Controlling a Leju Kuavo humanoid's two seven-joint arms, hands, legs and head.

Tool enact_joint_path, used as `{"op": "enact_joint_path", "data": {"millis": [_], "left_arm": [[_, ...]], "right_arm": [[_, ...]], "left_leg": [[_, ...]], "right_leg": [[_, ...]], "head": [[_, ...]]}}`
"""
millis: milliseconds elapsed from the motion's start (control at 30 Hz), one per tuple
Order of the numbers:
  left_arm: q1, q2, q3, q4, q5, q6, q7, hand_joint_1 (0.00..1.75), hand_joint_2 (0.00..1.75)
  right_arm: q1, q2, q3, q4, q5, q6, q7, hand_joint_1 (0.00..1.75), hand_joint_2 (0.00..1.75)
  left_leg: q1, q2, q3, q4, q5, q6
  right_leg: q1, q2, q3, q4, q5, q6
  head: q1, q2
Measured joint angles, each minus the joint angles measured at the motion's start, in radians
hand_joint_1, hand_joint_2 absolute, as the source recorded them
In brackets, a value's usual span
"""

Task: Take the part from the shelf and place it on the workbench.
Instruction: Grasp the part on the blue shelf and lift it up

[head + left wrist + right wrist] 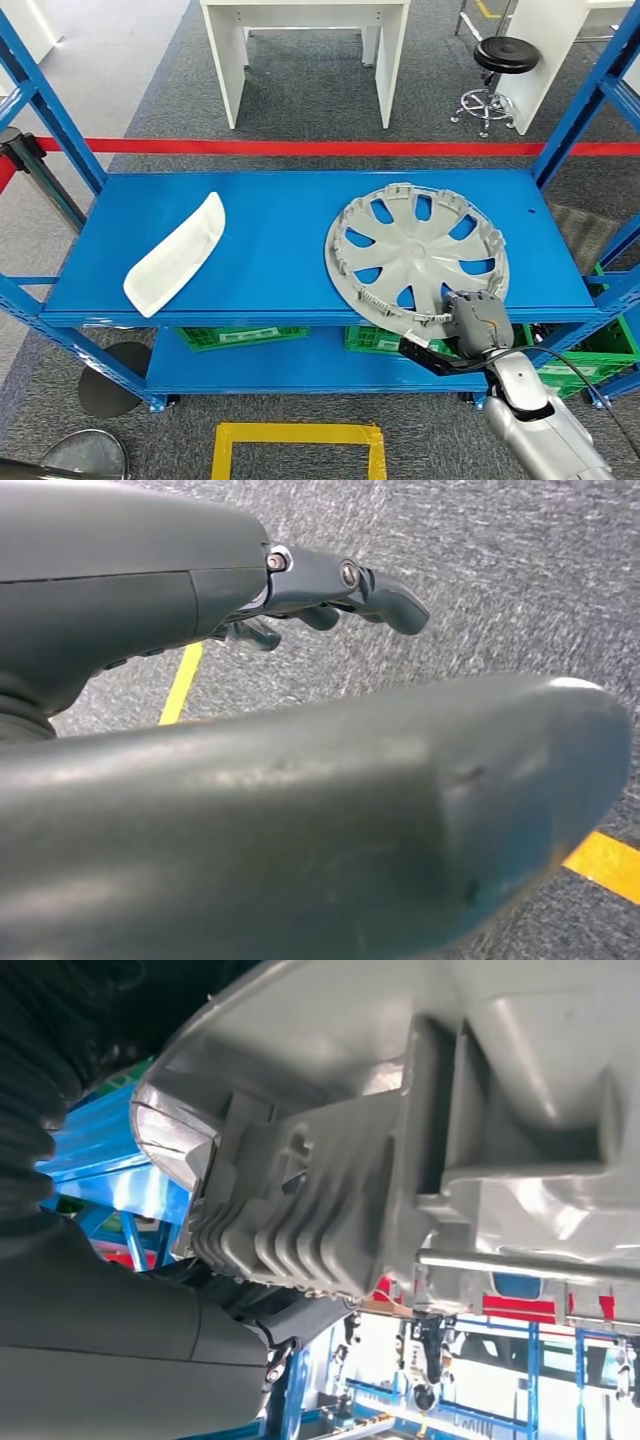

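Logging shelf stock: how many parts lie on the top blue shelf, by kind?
Silver wheel cover: 1, with the right hand at its near rim
White curved trim part: 1
Total: 2

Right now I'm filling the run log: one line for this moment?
stage: grasping | right hand: at near rim of hubcap, grip unclear | left hand: hanging, holds nothing | white trim piece: untouched | shelf

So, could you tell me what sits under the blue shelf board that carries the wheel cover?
Under the top shelf board is a lower blue board carrying green crates. The top board covers all but their front edges, so their contents cannot be seen.
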State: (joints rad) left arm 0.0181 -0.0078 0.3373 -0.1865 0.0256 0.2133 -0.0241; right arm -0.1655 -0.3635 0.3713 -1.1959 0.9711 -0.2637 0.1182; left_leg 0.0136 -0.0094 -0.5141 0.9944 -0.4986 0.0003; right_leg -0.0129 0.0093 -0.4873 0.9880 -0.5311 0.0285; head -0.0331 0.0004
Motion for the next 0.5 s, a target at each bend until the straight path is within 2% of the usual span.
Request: {"op": "enact_joint_path", "data": {"millis": [233, 367, 433, 500], "left_arm": [[0.000, 0.001, 0.000, 0.000, -0.001, -0.001, -0.005, 0.00, 0.00], [0.001, 0.001, 0.000, 0.000, -0.003, -0.011, -0.006, 0.00, 0.00], [0.001, 0.001, 0.000, 0.000, -0.003, -0.012, -0.006, 0.00, 0.00], [0.002, 0.000, 0.002, 0.000, 0.001, -0.013, -0.025, 0.00, 0.00]], "right_arm": [[-0.006, 0.002, -0.001, 0.014, -0.004, -0.024, -0.006, 1.75, 1.75], [0.008, 0.009, -0.013, 0.017, 0.000, -0.128, -0.034, 1.75, 1.75], [0.011, 0.011, -0.016, 0.017, -0.003, -0.148, -0.041, 1.75, 1.75], [0.064, 0.025, -0.037, -0.054, -0.054, -0.233, -0.110, 1.75, 1.75]], "left_leg": [[0.000, 0.000, 0.001, 0.000, 0.000, 0.000], [0.000, -0.001, 0.000, 0.000, 0.000, 0.000], [0.000, -0.002, 0.000, 0.000, 0.001, 0.000], [0.000, -0.002, -0.002, 0.001, 0.001, 0.001]], "right_leg": [[0.000, -0.001, -0.001, 0.000, 0.000, 0.000], [0.000, -0.003, 0.004, 0.000, 0.000, 0.000], [0.000, -0.003, 0.007, 0.000, 0.000, 0.000], [0.000, -0.003, 0.008, 0.000, 0.001, 0.001]], "head": [[0.000, 0.000], [0.000, 0.000], [0.000, 0.000], [0.000, 0.000]]}}
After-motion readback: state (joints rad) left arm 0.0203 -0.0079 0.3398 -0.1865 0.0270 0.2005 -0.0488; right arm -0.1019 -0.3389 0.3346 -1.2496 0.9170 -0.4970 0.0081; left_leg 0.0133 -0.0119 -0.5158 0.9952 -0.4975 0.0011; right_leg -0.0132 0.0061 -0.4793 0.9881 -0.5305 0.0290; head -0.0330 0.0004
